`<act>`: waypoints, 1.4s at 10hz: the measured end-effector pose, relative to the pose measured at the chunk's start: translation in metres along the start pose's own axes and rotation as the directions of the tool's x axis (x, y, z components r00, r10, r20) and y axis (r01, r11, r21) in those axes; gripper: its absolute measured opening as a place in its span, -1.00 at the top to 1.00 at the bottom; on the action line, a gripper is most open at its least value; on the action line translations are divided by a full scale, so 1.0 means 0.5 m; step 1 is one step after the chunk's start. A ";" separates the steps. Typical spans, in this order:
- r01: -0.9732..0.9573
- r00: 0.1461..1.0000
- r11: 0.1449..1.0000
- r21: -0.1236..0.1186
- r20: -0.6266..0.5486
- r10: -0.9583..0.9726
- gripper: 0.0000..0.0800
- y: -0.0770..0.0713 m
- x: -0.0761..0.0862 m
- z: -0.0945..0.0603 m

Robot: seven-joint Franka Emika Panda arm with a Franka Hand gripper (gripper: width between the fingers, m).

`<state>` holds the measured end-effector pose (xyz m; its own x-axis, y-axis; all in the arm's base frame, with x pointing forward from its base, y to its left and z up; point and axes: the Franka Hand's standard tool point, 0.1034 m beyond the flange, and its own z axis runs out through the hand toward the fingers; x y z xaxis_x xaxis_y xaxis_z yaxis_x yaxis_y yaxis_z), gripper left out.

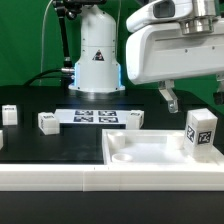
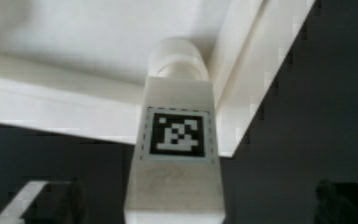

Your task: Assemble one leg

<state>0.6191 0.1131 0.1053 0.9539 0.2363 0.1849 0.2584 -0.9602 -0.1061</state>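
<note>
White smooth-shelled rounded arm column (image 1: pixel 97 45) bearing a black triangular warning label (image 1: pixel 97 56); blue glowing ring (image 1: pixel 72 76) at its foot; thin black cables (image 1: pixel 55 30) alongside; bulky white boxy wrist housing (image 1: pixel 175 50); light silver stubby gripper fingers (image 1: pixel 169 99) beneath.

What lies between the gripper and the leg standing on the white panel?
Nothing: in the exterior view the gap between the gripper and the leg is bare.

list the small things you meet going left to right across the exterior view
white block at the left edge → second white block → marker board → third white block → leg
</note>
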 end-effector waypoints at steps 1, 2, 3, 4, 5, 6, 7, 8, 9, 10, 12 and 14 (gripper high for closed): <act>-0.024 0.998 1.000 0.010 0.058 0.023 -0.62 -0.001 0.010 -0.003; -0.030 0.995 0.999 0.018 0.093 0.028 -0.62 0.001 0.021 -0.007; -0.027 0.988 0.999 0.029 0.152 0.022 -0.62 0.006 0.024 -0.007; -0.024 0.985 0.999 0.036 0.169 0.018 -0.62 0.011 0.033 -0.006; -0.023 0.985 0.999 0.038 0.173 0.016 -0.62 0.008 0.033 -0.005; -0.023 0.985 0.999 0.038 0.171 0.016 -0.62 0.008 0.034 -0.005; -0.024 0.985 0.999 0.037 0.171 0.017 -0.62 0.010 0.033 -0.003; -0.045 0.989 0.999 0.027 0.143 0.041 -0.62 0.017 0.040 0.003; -0.075 0.992 0.997 0.013 0.105 0.073 -0.62 0.020 0.044 0.012; -0.080 0.992 0.997 0.012 0.098 0.078 -0.62 0.020 0.039 0.023; -0.066 0.994 0.998 0.011 0.090 0.064 -0.62 0.025 0.036 0.031; -0.051 0.995 0.999 0.012 0.092 0.050 -0.57 0.029 0.034 0.034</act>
<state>0.6419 0.1055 0.0905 0.9756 0.2009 0.0888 0.2112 -0.9691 -0.1275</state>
